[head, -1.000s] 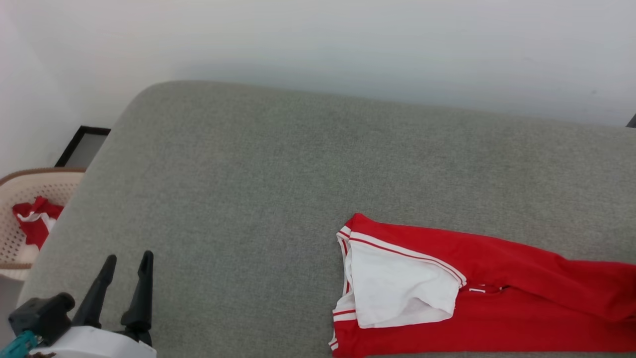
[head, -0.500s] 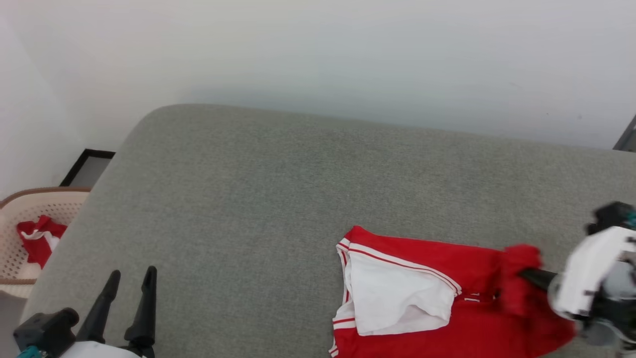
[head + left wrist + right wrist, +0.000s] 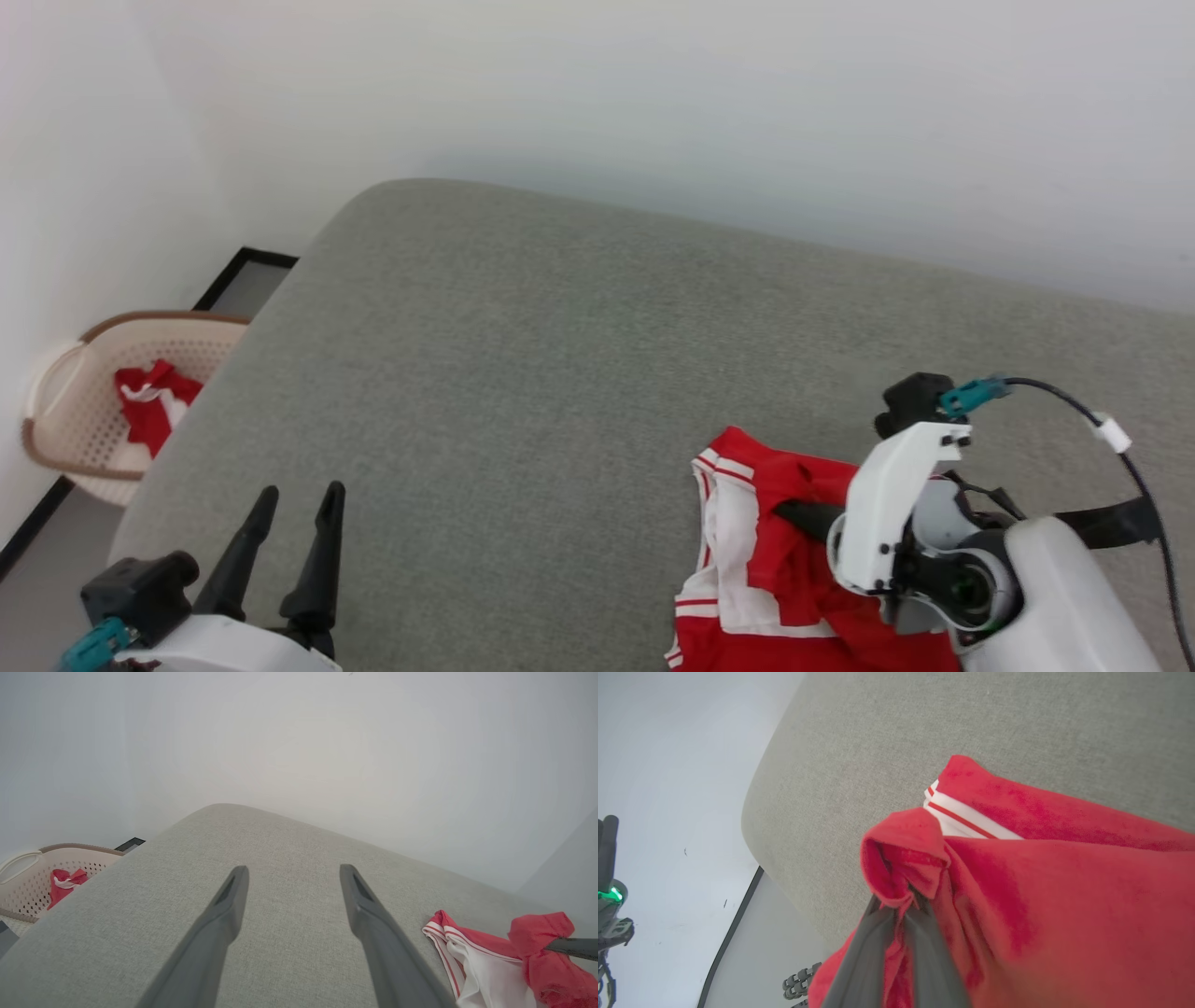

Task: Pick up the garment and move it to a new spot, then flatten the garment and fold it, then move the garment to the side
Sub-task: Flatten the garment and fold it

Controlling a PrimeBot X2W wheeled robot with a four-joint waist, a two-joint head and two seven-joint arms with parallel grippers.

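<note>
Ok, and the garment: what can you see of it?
The garment is soft red cloth with a white sleeve edged in red-white stripes. It lies crumpled on the grey cushion, running off the head view's bottom edge. The right gripper is shut on a bunched red fold, raised above the rest.

garment (image 3: pixel 794 583): soft matt cloth | cushion (image 3: pixel 523 373): coarse grey woven fabric | basket (image 3: pixel 70 420): perforated cream plastic
</note>
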